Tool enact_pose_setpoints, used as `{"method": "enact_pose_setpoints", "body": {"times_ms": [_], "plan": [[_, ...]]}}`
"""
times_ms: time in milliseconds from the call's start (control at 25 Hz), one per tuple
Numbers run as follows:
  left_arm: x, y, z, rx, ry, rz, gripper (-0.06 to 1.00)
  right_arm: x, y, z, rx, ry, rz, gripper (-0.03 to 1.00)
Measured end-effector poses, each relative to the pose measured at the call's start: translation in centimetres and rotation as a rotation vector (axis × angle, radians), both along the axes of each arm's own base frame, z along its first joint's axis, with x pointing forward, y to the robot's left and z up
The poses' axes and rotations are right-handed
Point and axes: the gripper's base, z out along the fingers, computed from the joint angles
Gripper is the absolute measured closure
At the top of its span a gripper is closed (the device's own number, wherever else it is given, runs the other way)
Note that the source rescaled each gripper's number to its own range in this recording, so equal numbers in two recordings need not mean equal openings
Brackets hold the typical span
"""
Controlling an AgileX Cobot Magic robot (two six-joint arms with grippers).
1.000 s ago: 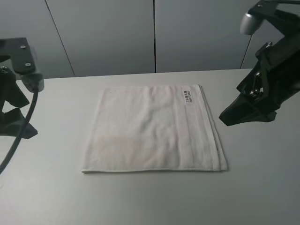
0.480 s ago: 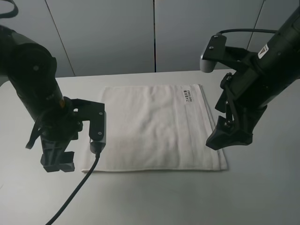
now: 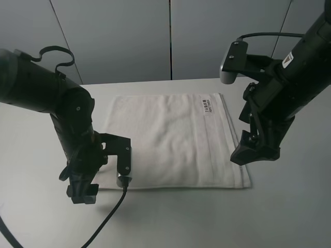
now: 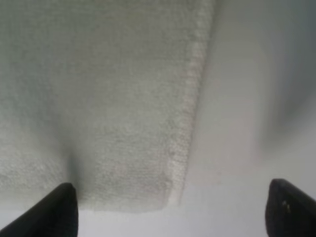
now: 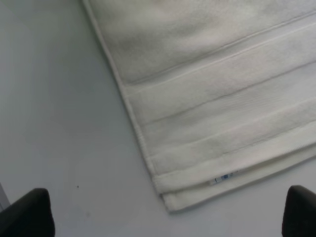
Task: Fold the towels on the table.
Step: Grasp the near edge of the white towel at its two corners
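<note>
One towel point(image 3: 170, 139), white terry, lies flat at the middle of the table point(image 3: 289, 217), approx. square. Woven band point(image 3: 223, 139) along its right side; label point(image 3: 208, 105) by far right corner. Right wrist view shows stacked edges at the near right corner, so prob. doubled already. Left gripper point(image 4: 173, 212): fingers wide apart, nothing held, poised over near left corner. Right gripper point(image 5: 163, 212): likewise wide, empty, over near right corner. Est. progress: partway at best. Neither corner gripped yet; next fold & squaring-up outstanding.
</note>
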Motion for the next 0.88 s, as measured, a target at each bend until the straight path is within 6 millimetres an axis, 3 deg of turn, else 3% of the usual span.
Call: {"method": "enact_pose_setpoints", "body": {"times_ms": [480, 880], "plan": [[0.1, -0.1, -1.3, 0.006, 0.009, 0.014, -0.04, 0.5, -0.1, -0.7, -0.037, -0.005, 0.014, -0.03], [0.3, -0.3, -1.3, -0.009, -0.009, 0.017, -0.04, 1.7, 0.4, -6.2, -0.148, 0.151, 0.126, -0.03]]}}
